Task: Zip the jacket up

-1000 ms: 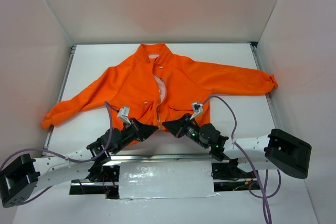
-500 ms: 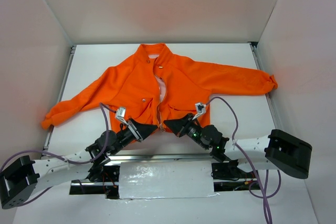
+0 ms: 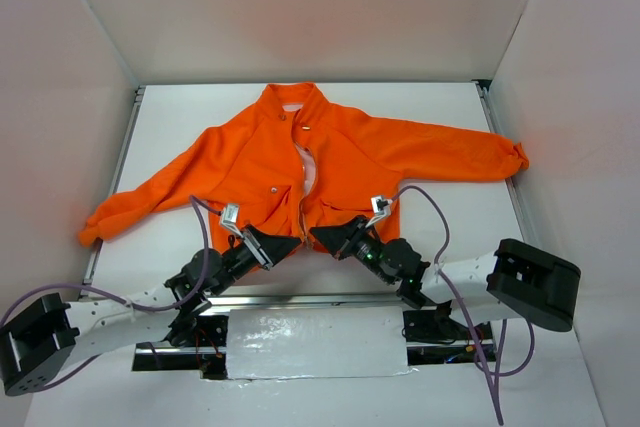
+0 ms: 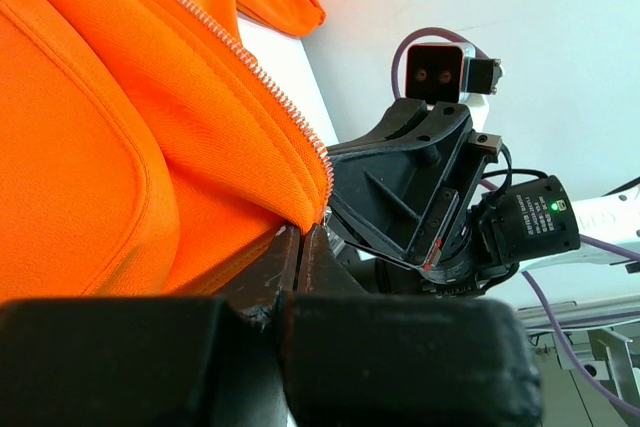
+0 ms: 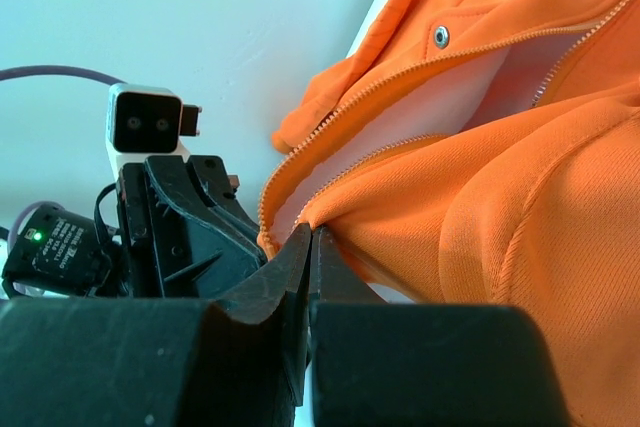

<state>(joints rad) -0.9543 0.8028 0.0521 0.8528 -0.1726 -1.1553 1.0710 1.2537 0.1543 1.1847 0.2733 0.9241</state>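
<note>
The orange jacket (image 3: 330, 152) lies flat on the white table, collar at the far side and sleeves spread. Its pale zipper (image 3: 303, 187) runs down the centre and gapes in the upper part, showing light lining. My left gripper (image 3: 291, 244) is shut on the bottom hem corner of the left front, right beside the zipper teeth (image 4: 270, 87). My right gripper (image 3: 317, 237) is shut on the hem corner of the other front (image 5: 330, 209). The two gripper tips nearly face each other at the zipper's lower end. I cannot make out any zipper slider.
White walls close in the table on three sides. A metal rail (image 3: 300, 299) runs along the near edge between the arm bases. Purple cables (image 3: 430, 209) loop above both wrists. The right sleeve cuff (image 3: 515, 155) reaches the right wall.
My left gripper has risen slightly and the hem under it is drawn up. The right arm's elbow has swung a little inward. Both grips hold.
</note>
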